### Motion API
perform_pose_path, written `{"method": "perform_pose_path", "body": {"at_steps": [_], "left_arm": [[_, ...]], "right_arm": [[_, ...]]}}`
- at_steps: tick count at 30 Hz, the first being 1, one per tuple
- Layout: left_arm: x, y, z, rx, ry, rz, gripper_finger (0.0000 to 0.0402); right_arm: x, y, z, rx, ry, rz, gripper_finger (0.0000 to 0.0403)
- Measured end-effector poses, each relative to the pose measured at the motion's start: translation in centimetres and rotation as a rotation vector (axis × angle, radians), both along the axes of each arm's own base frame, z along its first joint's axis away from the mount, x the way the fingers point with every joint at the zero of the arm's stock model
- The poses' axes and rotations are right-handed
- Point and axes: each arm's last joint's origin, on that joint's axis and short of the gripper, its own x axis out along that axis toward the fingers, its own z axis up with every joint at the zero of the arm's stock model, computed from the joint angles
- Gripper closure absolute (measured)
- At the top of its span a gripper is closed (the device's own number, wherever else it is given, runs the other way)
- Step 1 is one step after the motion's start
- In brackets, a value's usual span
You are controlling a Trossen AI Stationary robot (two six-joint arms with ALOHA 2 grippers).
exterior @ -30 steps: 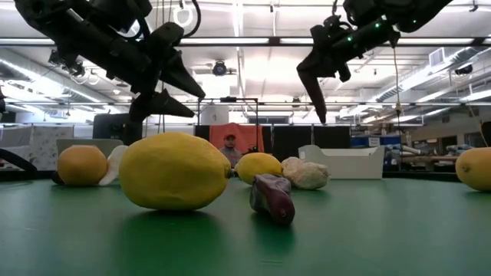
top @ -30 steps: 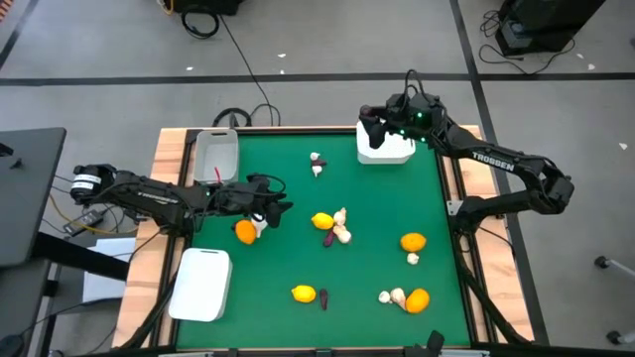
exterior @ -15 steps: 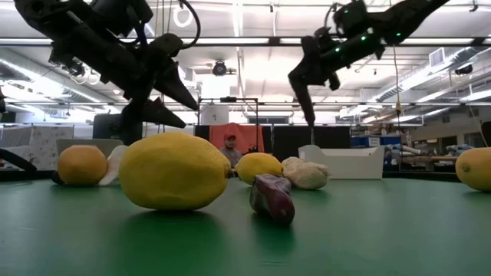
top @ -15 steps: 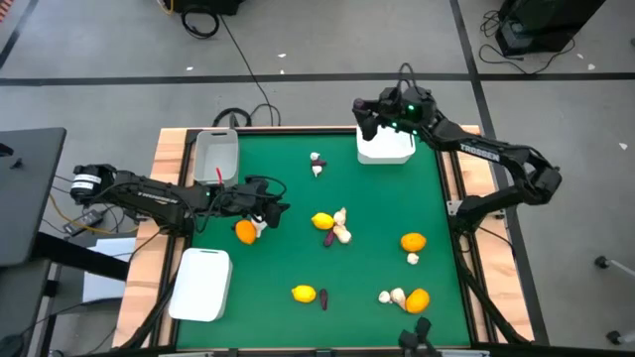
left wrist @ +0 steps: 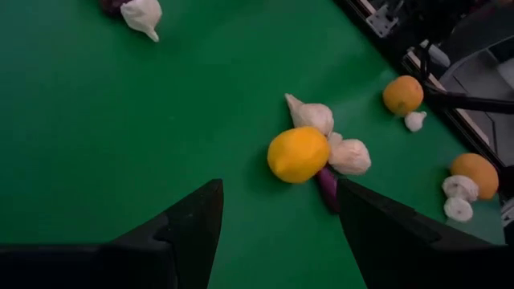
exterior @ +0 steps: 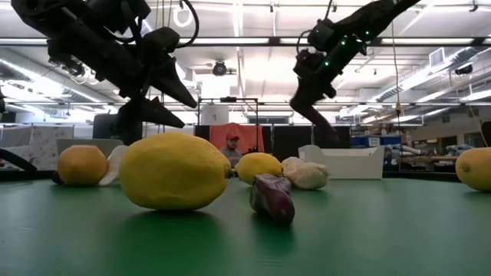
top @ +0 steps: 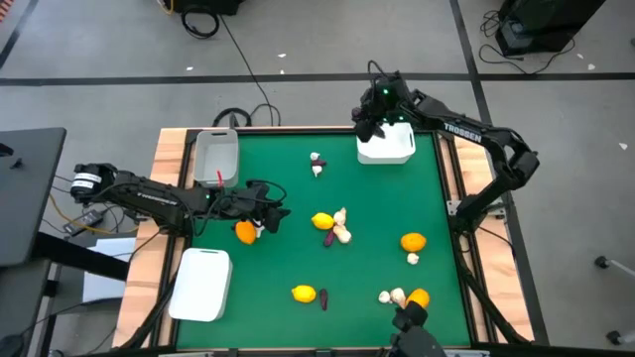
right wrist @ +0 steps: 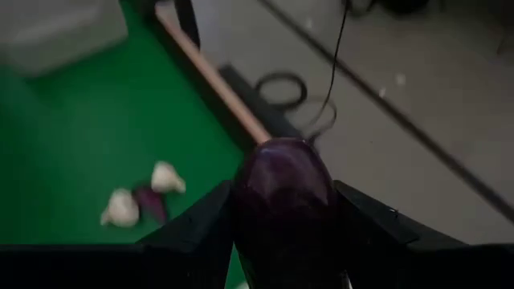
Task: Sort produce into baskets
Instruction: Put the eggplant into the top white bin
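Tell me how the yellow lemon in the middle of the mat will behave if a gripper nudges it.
The lemon looks rounded and smooth, so it would probably roll, wobbling on its oval shape. It touches a garlic bulb and a purple piece, which would likely get shoved.

bare green mat (top: 387,208) between produce clusters

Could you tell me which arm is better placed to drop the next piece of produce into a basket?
The right. Its gripper already holds a purple eggplant piece and hangs at the white basket at the table's far edge. The left gripper is open and empty beside an orange.
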Motion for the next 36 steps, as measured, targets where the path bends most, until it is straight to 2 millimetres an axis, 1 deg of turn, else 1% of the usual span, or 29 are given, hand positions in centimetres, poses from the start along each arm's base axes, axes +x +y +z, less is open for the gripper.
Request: {"method": "perform_pose_path", "body": {"at_steps": [5,9,14,16,19,23,26,28,32,36], "left_arm": [[0.0,0.0,0.0,0.004,0.004,0.008,0.0154],[-0.1,0.1,-0.2,0.035,0.025,0.017,0.0154],[-0.2,0.1,-0.3,0.044,0.048,0.019,0.0154],[-0.2,0.1,-0.3,0.074,0.049,0.001,0.0154],[-0.1,0.1,-0.2,0.117,0.051,-0.025,0.0154],[-0.1,0.1,-0.2,0.126,0.054,-0.03,0.0154],[-0.1,0.1,-0.2,0.125,0.054,-0.029,0.0154],[-0.1,0.2,-0.2,0.138,0.056,-0.014,0.0154],[-0.2,0.3,-0.1,0.161,0.059,0.017,0.0154],[-0.2,0.3,-0.1,0.166,0.06,0.028,0.0154]], "right_arm": [[-1.3,-0.4,-1.4,0.05,0.16,-0.048,0.0208],[-2.2,-1.2,-2.8,0.102,0.241,-0.079,0.0208],[-2.3,-2.1,-4.4,0.158,0.273,-0.072,0.0207],[-2.2,-2.5,-5.0,0.172,0.281,-0.066,0.0205],[-2.0,-2.7,-6.1,0.205,0.297,-0.068,0.0192],[-1.9,-2.8,-6.9,0.255,0.31,-0.096,0.0158],[-2.0,-2.7,-6.6,0.254,0.301,-0.108,0.0136],[-2.0,-2.6,-6.2,0.252,0.285,-0.121,0.013],[-2.0,-1.9,-5.1,0.244,0.252,-0.132,0.0137],[-1.4,-0.4,-3.3,0.218,0.2,-0.109,0.0152]]}}
